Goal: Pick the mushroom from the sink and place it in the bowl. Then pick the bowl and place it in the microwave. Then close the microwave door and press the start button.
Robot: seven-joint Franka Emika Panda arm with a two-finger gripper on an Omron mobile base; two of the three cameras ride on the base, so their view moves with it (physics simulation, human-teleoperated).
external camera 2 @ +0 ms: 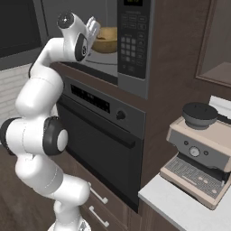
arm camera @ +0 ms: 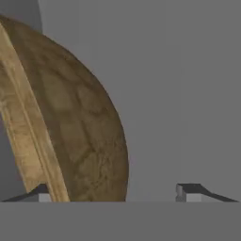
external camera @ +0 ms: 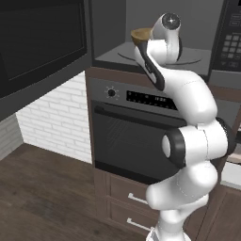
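Reached into the open microwave (external camera 2: pixel 131 40) above the wall oven (external camera: pixel 136 136), with the gripper (arm camera: pixel 113 194) spread wide. Seen from the hand camera, fingertips (arm camera: pixel 190 192) standing well apart, one at each side of the lower edge. Rose between those tips the wooden bowl (arm camera: pixel 70 127), its rim close by the left tip and its rounded side bulging toward the right tip without reaching it. Could not tell whether the left tip touched the rim. Sat inside the grey cavity just ahead of the hand, as caught from the right base camera, over the round turntable plate (external camera: pixel 190 60). Stood apart on the counter to the right an espresso machine (external camera 2: pixel 198 153).
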